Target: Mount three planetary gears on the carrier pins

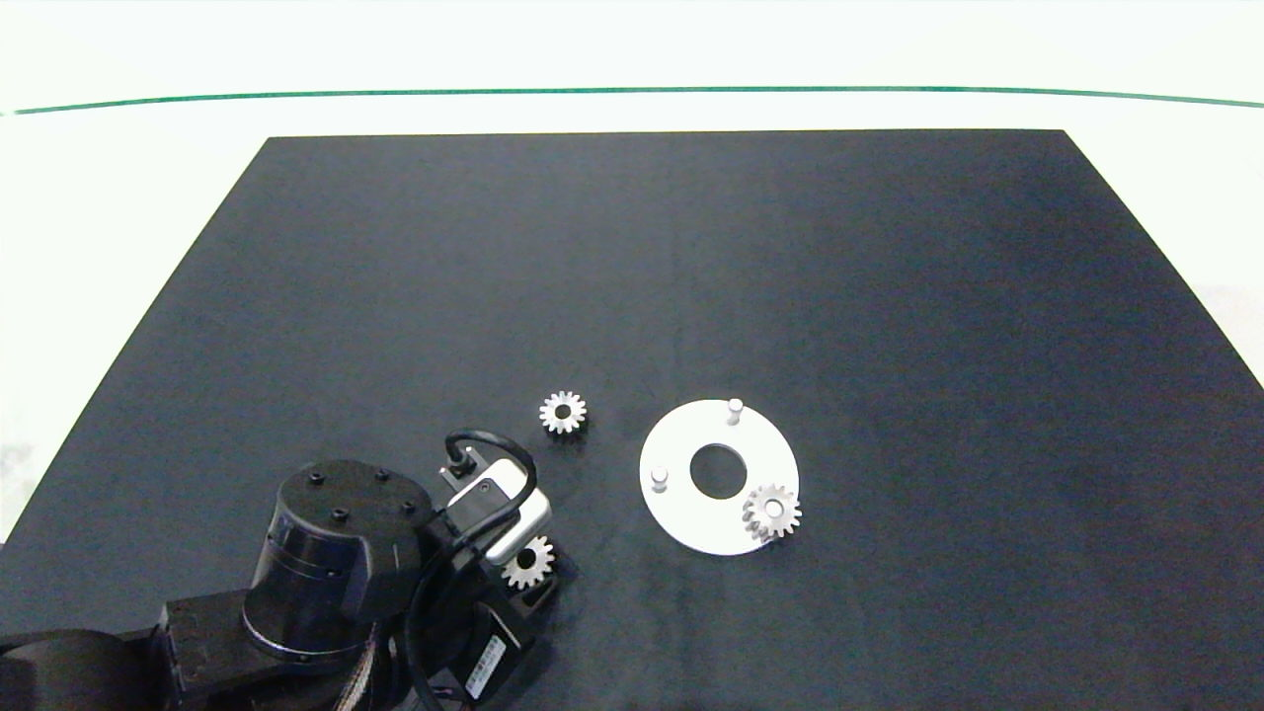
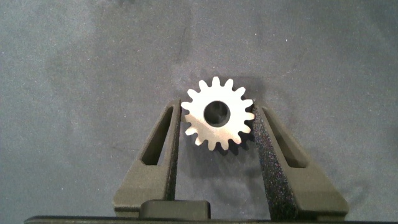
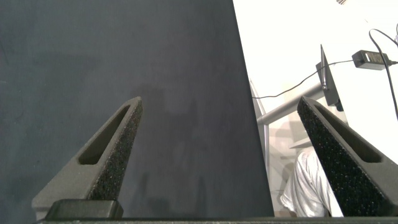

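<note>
Head view: left gripper (image 1: 528, 565) low near mat's (image 1: 632, 276) front edge, left of centre, around one planetary gear (image 1: 526, 562). Second gear (image 1: 563, 412) loose beside white disc (image 1: 681, 449); third gear (image 1: 771, 511) seated on pin; two carrier pins (image 1: 734, 410) bare.

Left wrist view: fingers (image 2: 160, 140) flanking gear teeth, apparently touching. Squeeze evenly, lift flat, align bore over pin.

Right wrist view: right gripper (image 3: 221, 134) spread wide, empty, off mat's right edge.

Shiny metal gear (image 2: 217, 114) between rough foam-padded claw fingers (image 2: 266, 155), over a matt dark mat (image 1: 691, 276).

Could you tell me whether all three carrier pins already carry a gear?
No, only one small silver metal gear sits on the flat white round disc; two pegs stand bare.
</note>
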Controlling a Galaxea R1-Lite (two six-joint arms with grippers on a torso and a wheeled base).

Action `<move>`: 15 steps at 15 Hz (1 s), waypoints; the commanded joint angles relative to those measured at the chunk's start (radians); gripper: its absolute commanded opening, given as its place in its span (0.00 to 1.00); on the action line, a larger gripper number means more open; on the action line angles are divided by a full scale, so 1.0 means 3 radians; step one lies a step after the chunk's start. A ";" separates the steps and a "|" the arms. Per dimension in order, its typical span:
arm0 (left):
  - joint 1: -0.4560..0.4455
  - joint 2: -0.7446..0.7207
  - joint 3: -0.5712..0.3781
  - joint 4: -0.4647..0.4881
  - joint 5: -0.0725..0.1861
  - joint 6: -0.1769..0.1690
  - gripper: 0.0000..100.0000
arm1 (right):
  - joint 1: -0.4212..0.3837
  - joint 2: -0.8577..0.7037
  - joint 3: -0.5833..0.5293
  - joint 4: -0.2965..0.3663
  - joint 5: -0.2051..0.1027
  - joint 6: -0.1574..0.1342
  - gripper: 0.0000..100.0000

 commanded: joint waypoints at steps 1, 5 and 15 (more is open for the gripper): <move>0.0005 0.0013 0.0005 -0.0013 0.0005 0.0006 0.17 | 0.0002 -0.0001 0.0008 0.0019 -0.0013 -0.0005 1.00; 0.0005 0.0008 0.0011 -0.0007 0.0005 0.0006 0.08 | 0.0002 -0.0016 0.0018 0.0054 -0.0003 -0.0005 1.00; -0.0046 -0.0283 -0.0388 0.0448 0.0005 0.0006 0.04 | -0.0013 -0.0231 0.0345 0.0198 0.0013 0.0016 1.00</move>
